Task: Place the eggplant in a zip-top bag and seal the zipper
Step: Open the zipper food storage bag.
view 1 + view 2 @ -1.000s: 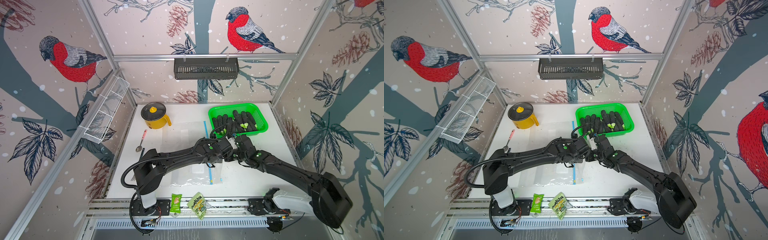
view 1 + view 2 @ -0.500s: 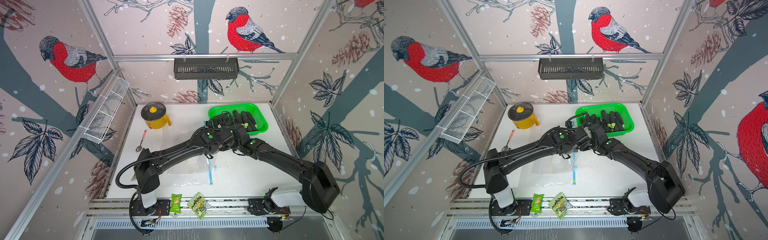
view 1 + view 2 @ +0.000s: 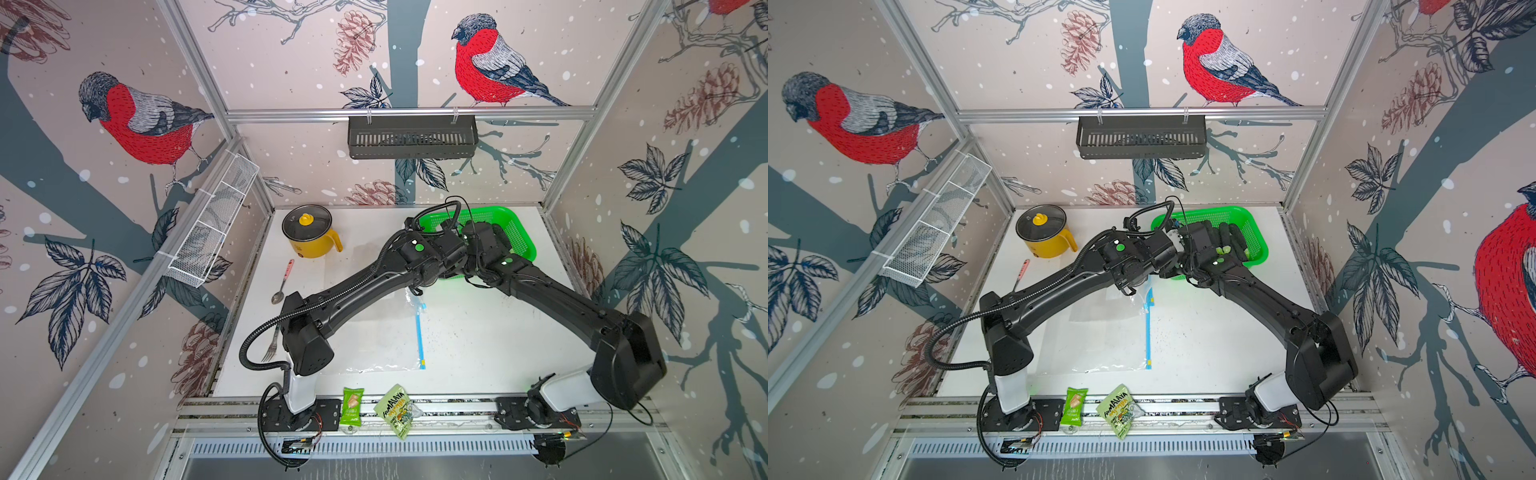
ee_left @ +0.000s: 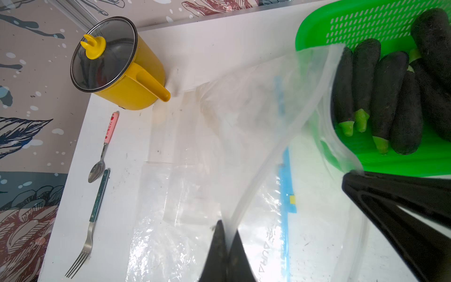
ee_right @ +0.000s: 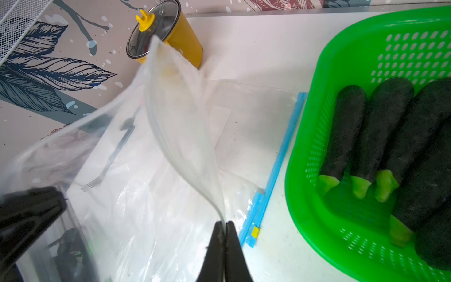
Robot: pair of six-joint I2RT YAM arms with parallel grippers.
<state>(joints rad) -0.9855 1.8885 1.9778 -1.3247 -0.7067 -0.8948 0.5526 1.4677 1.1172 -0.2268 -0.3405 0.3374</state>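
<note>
Now gripping bag [image 4: 280, 102] rim in left hand [image 4: 225, 234], clamped shut on film; same in right hand [image 5: 224, 227], holding mouth up off table [image 4: 231, 41]. Right of that: eggplants [image 5: 346, 131] in basket [image 5: 305, 136], lying front-to-back, stems toward robot. Closer to right hand.

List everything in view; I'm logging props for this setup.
basket: one, green, table's back right
eggplants: at least five, dark, in basket
lifted bag: one, clear, held above table
flat bags: some, clear, table centre
pot: one, yellow, back left
spoon: one, pink handle, left edge
fork: one, green handle, beside spoon
snack packets: two, green, front rail
rack: one, white, left wall
shelf: one, black, back wall
left gripper, right gripper: black, both shut on lifted bag
</note>
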